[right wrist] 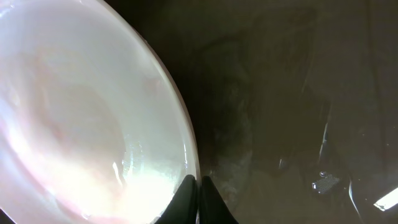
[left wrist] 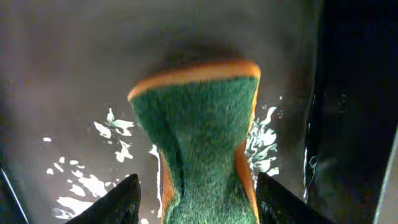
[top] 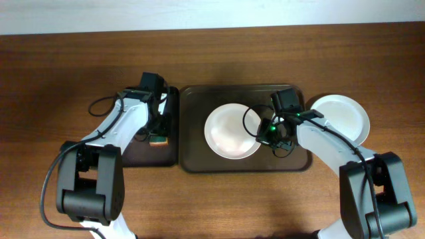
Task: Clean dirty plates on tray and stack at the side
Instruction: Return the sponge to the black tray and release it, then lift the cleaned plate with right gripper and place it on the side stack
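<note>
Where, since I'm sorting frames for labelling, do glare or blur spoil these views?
Overhead: sharp and evenly lit, the plate on the tray only mildly bright. Left wrist: the sponge is soft, too close to focus, with white glints on the narrow tray around it. Right wrist: glare washes out the plate near its rim, and the tray is dim.

The plate (top: 232, 131) is glossy, the tray (top: 196, 156) sheeny, the sponge (left wrist: 199, 143) rough-fibred, the table (top: 53, 79) wood-grained.
</note>
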Controlling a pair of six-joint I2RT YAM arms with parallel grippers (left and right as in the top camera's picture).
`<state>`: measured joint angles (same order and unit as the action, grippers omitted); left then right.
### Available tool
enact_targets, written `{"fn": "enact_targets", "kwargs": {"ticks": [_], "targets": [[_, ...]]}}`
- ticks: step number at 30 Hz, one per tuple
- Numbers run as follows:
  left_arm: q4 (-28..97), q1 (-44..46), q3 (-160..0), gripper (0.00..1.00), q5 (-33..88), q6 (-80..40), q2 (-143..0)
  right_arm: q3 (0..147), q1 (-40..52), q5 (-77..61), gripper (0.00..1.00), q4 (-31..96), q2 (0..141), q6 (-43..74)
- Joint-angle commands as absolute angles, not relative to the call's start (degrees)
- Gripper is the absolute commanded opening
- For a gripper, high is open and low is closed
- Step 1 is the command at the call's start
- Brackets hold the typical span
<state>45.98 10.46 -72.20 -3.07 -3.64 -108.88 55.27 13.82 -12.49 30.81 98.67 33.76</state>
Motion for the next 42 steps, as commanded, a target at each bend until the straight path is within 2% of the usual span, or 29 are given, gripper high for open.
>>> {"fn": "enact_targets", "kwargs": {"ticks": [1, 3, 4, 5, 6, 7, 8, 13, 15, 16, 17, 18, 28, 41, 42], "targets": [[45.23, 10.33, -68.90, 0.58, 0.40, -3.64, -109.08, 55.16, 14.24, -11.77, 0.04, 31.24, 97.86, 33.28], [44.12, 10.33, -67.16, 0.58, 1.28, -3.64, -109.08, 55.16, 14.24, -11.79, 0.04, 31.24, 97.86, 33.28], [43.53, 10.35, -66.26, 0.53, 1.34, -3.64, -109.08, 55.16, 14.24, -11.77, 0.04, 31.24, 97.86, 33.28], [43.42, 10.33, -65.87, 0.37, 1.32, -3.62, -109.08, 55.16, 14.24, -11.77, 0.05, 31.24, 97.86, 33.28], [43.51, 10.33, -65.76, 0.25, 1.30, -3.60, -109.08, 55.16, 14.24, -11.77, 0.04, 31.24, 97.86, 33.28], [43.55, 10.33, -65.78, 0.04, 1.26, -3.57, -109.08, 55.16, 14.24, -11.77, 0.05, 31.24, 97.86, 33.28], [43.55, 10.33, -65.84, 0.00, 1.21, -3.57, -109.06, 55.16, 14.24, -11.79, 0.05, 31.24, 97.86, 33.28], [47.33, 10.33, -70.94, 0.00, -3.38, -3.60, -108.73, 55.16, 14.24, -11.77, 0.05, 31.48, 97.86, 33.28], [47.90, 10.33, -72.60, 0.05, -5.06, -3.57, -108.68, 55.16, 14.24, -11.77, 0.04, 31.46, 97.86, 33.28], [47.81, 10.33, -73.12, 0.25, -5.43, -3.60, -108.71, 55.16, 14.24, -11.77, 0.04, 31.46, 97.86, 33.28], [47.42, 10.33, -73.19, 0.61, -5.41, -3.60, -108.68, 55.16, 14.24, -11.77, 0.04, 31.46, 97.86, 33.28], [47.11, 10.33, -73.19, 0.72, -5.41, -3.60, -108.71, 55.16, 14.24, -11.77, 0.05, 31.48, 97.86, 33.28], [39.24, 10.33, -70.35, 0.82, -5.34, -3.62, -108.81, 55.16, 14.24, -11.79, 0.04, 31.46, 97.86, 33.28], [36.45, 10.33, -70.15, 0.82, -1.69, -3.60, -112.88, 55.16, 14.24, -11.75, 0.05, 31.42, 97.86, 33.28], [36.21, 10.33, -70.15, 0.77, -1.34, -3.60, -113.38, 55.16, 14.24, -11.77, 0.05, 31.42, 97.86, 33.28]]}}
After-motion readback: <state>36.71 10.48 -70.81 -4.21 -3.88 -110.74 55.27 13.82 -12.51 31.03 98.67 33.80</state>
